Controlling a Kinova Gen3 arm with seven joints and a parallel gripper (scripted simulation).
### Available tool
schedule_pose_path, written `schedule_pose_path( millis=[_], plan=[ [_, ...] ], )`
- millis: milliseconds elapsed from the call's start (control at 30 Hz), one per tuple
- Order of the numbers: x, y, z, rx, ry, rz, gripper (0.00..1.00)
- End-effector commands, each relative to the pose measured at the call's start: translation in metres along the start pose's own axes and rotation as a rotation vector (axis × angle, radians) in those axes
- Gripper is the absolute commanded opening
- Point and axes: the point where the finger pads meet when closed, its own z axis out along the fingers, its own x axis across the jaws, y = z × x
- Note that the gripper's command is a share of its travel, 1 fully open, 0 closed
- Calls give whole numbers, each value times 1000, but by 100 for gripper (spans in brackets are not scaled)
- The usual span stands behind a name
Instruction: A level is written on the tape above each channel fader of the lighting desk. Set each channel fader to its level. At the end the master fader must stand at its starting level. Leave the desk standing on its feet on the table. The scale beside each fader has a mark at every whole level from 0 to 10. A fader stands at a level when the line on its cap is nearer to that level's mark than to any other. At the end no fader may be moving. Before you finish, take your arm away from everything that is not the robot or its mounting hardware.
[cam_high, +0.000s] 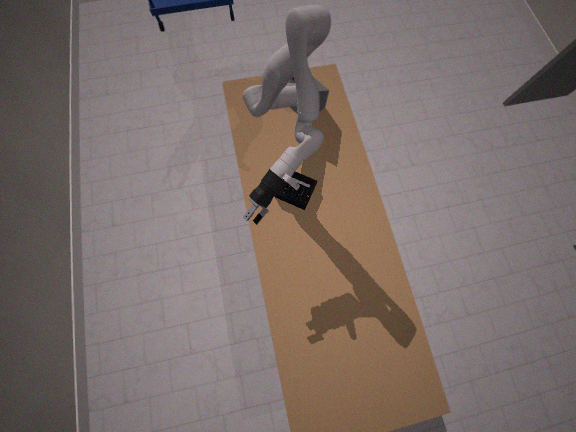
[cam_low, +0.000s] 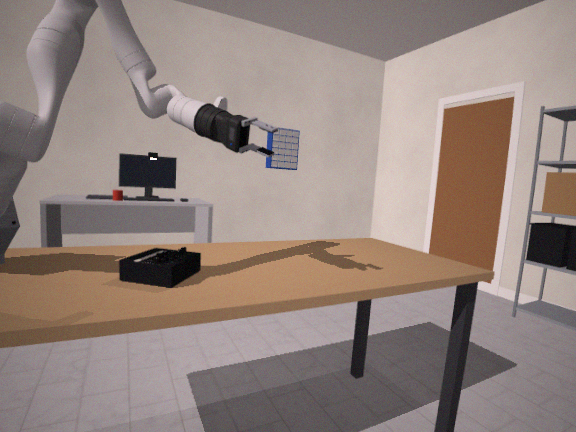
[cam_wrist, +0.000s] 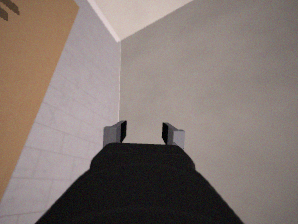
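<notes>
My gripper (cam_low: 260, 136): fingers spread as wide as they go, nothing between them — it hangs high in the air, roughly level, well above the table (cam_low: 310, 285).
My fingers: in the wrist view the two pads stand apart, with only a plain wall and a strip of tiled floor beyond them.
My arm (cam_high: 295, 100): it rises from the far end of the table, bends down and reaches out past the table's long edge, so in the top view the gripper (cam_high: 256, 214) sits over that edge.
Lighting desk (cam_low: 160, 267): a low black box standing flat on the table, well below the gripper and apart from it; in the top view the desk (cam_high: 301, 192) is partly covered by my wrist.
Faders: small caps show on the desk's upper face, but they are too small to read — I cannot tell their levels, nor what the tape says.
Shadow (cam_high: 360, 300): the arm's shadow runs long across the table, away from the desk.
</notes>
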Motion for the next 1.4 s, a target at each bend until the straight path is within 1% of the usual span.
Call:
schedule_pose_path(
  millis=[0, 600, 700, 800, 933, 1033, 1100, 1233, 1367],
  plan=[
    [1, 0, 0, 1, 1, 1, 100],
    [0, 0, 0, 1, 0, 1, 100],
    [-1, 1, 0, -4, -6, 4, 100],
    [-6, 6, 0, -19, -25, 13, 100],
    [-20, 18, -1, -58, -76, 36, 100],
    [-37, 31, -3, -102, -137, 60, 100],
    [-37, 31, -3, -102, -137, 60, 100],
    [-68, 51, -13, -177, -246, 98, 100],
    [-104, 73, -32, -264, -383, 137, 100]
  ],
)
